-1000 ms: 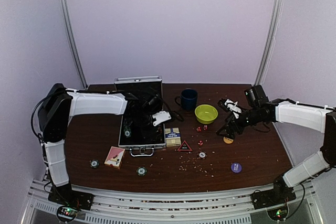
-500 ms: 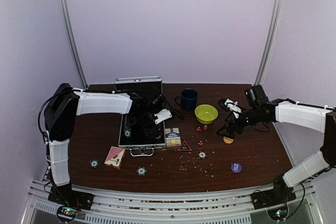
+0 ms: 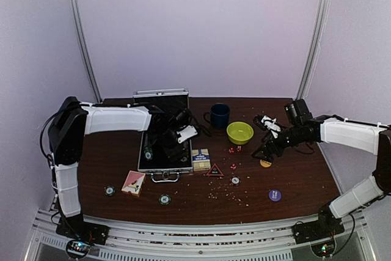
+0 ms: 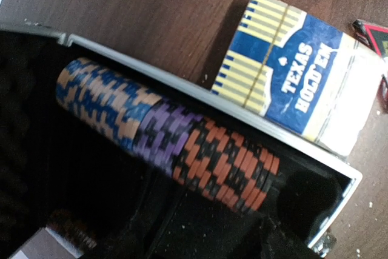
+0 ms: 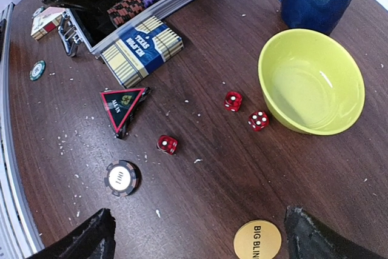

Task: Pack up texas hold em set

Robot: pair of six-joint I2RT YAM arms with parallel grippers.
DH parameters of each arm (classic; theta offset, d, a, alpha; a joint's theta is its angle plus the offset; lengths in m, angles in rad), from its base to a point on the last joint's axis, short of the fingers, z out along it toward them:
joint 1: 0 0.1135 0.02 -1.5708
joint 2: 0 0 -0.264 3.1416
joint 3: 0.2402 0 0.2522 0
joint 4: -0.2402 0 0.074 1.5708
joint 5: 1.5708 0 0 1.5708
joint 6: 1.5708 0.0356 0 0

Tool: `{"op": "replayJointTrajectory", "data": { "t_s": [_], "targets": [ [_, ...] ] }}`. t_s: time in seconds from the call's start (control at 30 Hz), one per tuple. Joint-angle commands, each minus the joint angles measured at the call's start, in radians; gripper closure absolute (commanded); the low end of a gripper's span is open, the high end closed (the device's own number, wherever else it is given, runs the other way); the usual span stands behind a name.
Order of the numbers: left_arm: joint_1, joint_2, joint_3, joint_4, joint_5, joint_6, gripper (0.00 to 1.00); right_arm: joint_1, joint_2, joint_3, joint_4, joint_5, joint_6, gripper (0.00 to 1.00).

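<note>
The silver briefcase (image 3: 146,164) lies open at the left with its lid up. A row of blue, purple and orange poker chips (image 4: 167,134) lies in its black inside. My left gripper (image 3: 174,145) (image 4: 200,222) hovers over them, open, with nothing between its dark fingers. The blue card box (image 3: 200,158) (image 4: 303,83) rests beside the case. The red triangle (image 5: 121,104), three red dice (image 5: 167,144) and a loose chip (image 5: 122,178) lie on the table. My right gripper (image 3: 269,151) (image 5: 206,241) stands open over a yellow chip (image 5: 257,241).
A dark blue mug (image 3: 218,115) and a yellow-green bowl (image 3: 240,132) stand behind the dice. The red card box (image 3: 133,183) lies front left, with chips (image 3: 110,191) (image 3: 165,199) near it and a purple chip (image 3: 275,195) front right. Crumbs dot the table.
My left arm has shifted slightly over the open case. The right arm has not moved.
</note>
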Motion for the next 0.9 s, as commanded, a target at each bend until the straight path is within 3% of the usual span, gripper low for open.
{"op": "replayJointTrajectory", "data": {
  "t_s": [0.0,0.17,0.33,0.63,0.87],
  "targets": [
    [0.005,-0.171,-0.017,-0.108,-0.015,-0.14,0.32,-0.006,-0.009,-0.001,-0.051,-0.116,-0.05,0.03],
    [0.033,-0.297,-0.099,-0.283,-0.139,-0.42,0.21,-0.006,0.009,0.015,-0.066,-0.138,-0.065,0.03],
    [0.058,-0.368,-0.195,-0.365,-0.012,-0.609,0.17,-0.006,0.019,0.029,-0.095,-0.185,-0.094,0.03],
    [0.107,-0.388,-0.377,-0.355,0.101,-0.643,0.02,-0.007,0.012,0.021,-0.098,-0.193,-0.103,0.03],
    [0.147,-0.358,-0.465,-0.306,0.135,-0.627,0.02,-0.006,0.007,0.015,-0.095,-0.185,-0.105,0.02]
  ]
}}
